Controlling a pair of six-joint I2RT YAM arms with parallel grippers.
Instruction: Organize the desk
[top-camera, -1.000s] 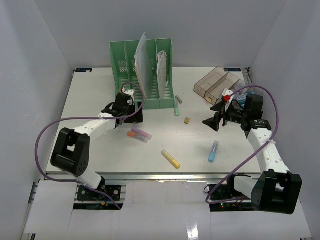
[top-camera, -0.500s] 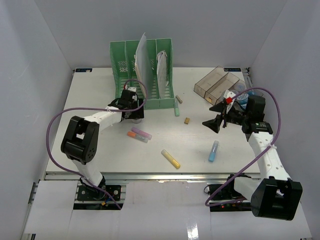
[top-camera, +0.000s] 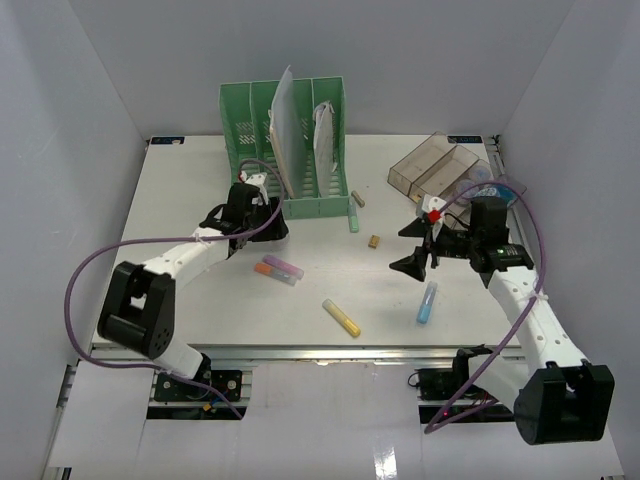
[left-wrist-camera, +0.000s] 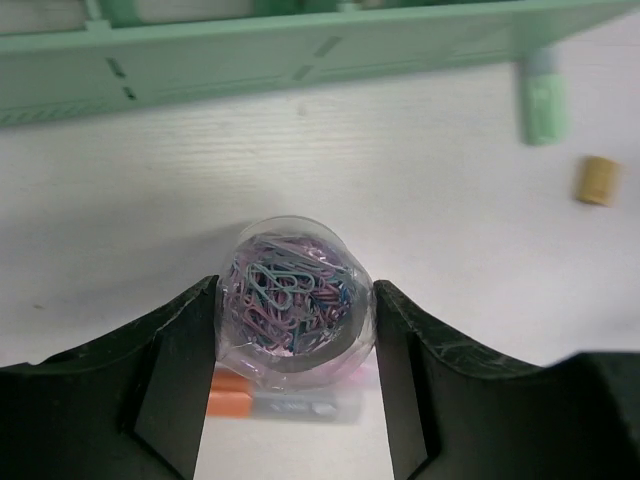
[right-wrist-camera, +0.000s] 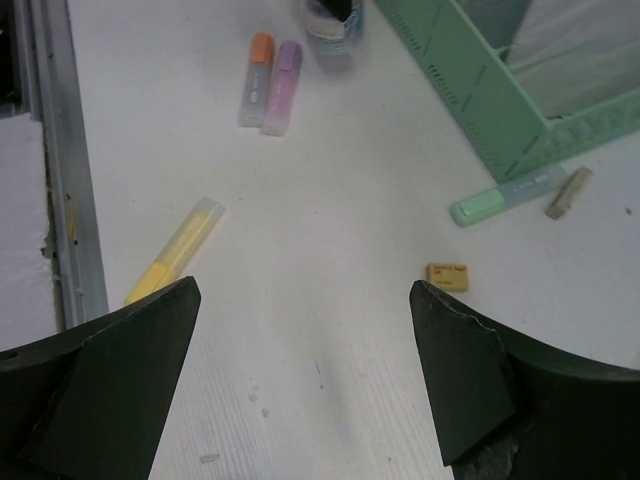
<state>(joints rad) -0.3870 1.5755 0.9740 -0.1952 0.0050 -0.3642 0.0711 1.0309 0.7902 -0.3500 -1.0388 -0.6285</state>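
**Clip tub in hand, needs a home**

Pinches clip tub (left-wrist-camera: 292, 290) in left gripper (left-wrist-camera: 295, 330), pads pressed on both sides, just in front of rack (top-camera: 290, 150). Can't tell whether lifted or resting on desk (top-camera: 190, 190), the white top under both arms with its rail at the near edge. Hangs right gripper (top-camera: 413, 248) spread and empty, near blue marker (top-camera: 427, 301).

Likely step: moving the tub to tidy storage, maybe tray (top-camera: 430, 165) at far right.

- Squeeze evenly; thin clear wall, probably flexes or slips.
- Lift straight up first to clear orange and purple highlighters (top-camera: 278, 269) just beside.
- Carry upright; can't tell if lidded, so risk of spilled clips.
- Avoid crossing right arm's space; hand off or park mid-desk if reach falls short.
- Set down flat before opening.
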